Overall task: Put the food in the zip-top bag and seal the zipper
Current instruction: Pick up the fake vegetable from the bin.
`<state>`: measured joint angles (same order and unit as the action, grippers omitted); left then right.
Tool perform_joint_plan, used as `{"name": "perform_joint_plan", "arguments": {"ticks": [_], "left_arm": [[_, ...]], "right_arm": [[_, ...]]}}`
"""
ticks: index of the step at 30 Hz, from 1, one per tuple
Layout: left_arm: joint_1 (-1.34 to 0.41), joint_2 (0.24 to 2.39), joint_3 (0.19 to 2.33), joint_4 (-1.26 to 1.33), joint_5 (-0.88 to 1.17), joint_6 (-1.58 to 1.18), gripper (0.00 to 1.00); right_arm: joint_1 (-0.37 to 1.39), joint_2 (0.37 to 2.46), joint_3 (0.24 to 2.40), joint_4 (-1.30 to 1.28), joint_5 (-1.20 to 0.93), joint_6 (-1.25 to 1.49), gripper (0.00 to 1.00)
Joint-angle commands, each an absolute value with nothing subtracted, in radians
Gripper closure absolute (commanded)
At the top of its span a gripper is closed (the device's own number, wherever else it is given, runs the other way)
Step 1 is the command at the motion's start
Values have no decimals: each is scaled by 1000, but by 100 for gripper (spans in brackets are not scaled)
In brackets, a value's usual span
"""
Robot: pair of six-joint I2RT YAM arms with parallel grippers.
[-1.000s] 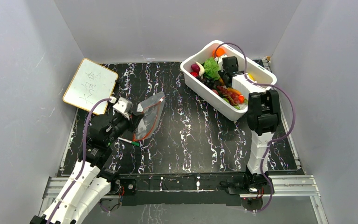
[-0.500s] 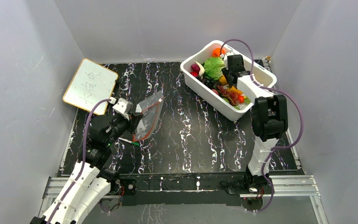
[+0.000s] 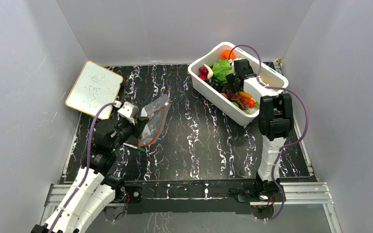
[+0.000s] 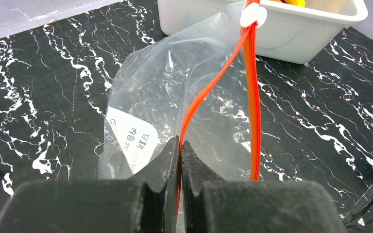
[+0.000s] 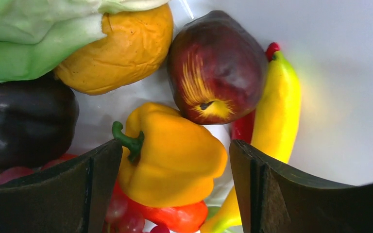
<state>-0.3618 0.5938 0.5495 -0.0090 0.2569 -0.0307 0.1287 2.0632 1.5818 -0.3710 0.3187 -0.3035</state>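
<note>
While the bag (image 3: 154, 120) is held at the left of the surface (image 3: 199, 141), the food is found in the white tub (image 3: 214, 98) at the far right, well apart from it. The left gripper (image 4: 179, 143) is clenched on the bag, with its jaws pressed together on one side of the red-orange zipper (image 4: 253, 97). The two sides of the zipper are seen to meet at a white slider (image 4: 253, 15) at the far end and to part toward the gripper. A white label shows through the clear plastic. The right gripper (image 5: 175, 156) is lowered into the tub with its jaws released and spread wide; nothing is grasped. A yellow pepper (image 5: 187, 160) lies between its fingers (image 5: 97, 189), and whether they touch it cannot be told. A dark red apple (image 5: 218, 68) and a banana (image 5: 282, 107) lie just beyond the pepper. A whiteboard (image 3: 93, 89) rests at the far left, and a pen (image 3: 135, 145) lies near the bag.
</note>
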Motion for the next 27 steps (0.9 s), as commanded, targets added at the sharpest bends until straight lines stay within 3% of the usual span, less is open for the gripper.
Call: {"name": "perform_joint_plan", "arguments": {"ticks": [1,6,10,17,27], "left_arm": [[-365,588,567,0,249,-15,100],[-366,592,566,0,249,-15,100],[-365,594,569,-2,247,-14,100],[-365,592,569,-2,239,-13,100],[-365,584,569,-3,239,-14,100]], "right_arm": [[119,2090,1642,-410,336,-247,19],[111,2098,1628,-410,359,-224,23],[113,2096,1654,-429,364,-217,42],[112,2030,1637,-425,338,-210,66],[116,1947,1604,-410,330,-211,89]]}}
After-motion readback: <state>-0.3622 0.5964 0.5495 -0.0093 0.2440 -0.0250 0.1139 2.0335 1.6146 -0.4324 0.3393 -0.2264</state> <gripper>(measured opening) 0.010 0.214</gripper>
